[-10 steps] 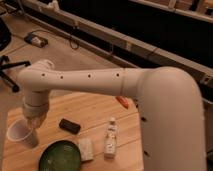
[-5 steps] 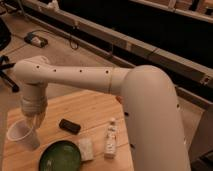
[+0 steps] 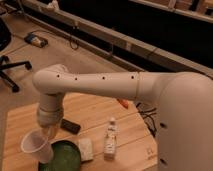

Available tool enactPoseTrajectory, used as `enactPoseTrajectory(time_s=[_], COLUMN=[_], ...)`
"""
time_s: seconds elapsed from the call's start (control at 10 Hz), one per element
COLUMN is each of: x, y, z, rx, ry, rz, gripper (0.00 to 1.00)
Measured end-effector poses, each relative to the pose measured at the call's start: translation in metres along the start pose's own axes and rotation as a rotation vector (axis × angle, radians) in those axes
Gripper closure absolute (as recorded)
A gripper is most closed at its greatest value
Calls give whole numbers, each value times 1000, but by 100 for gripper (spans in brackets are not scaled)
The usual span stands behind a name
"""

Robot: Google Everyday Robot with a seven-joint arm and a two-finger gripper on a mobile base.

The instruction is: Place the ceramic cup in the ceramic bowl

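Pincer (image 3: 48,134) over wooden table (image 3: 95,107); grey floor (image 3: 55,55) beyond.

- The bowl (image 3: 60,157) sits at the near edge of the table (image 3: 90,112).
- The cup (image 3: 36,146) is tilted over the bowl's left rim.
- The gripper (image 3: 48,131) is just above the cup, behind the bowl.
- A block (image 3: 85,148) touches the bowl's right side.
- A bottle (image 3: 110,137) lies right of the block.
- A dark object (image 3: 70,126) lies behind the bowl.
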Motion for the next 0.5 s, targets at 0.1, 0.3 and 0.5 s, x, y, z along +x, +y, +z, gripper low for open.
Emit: enactPoseTrajectory(time_s=[0.1, 0.3, 0.5], x=[6, 0, -11], y=[-4, -6, -3], z=[4, 19, 27], rx=[-4, -22, -34], ry=[4, 8, 3], rz=[10, 14, 11], gripper=[96, 76, 66])
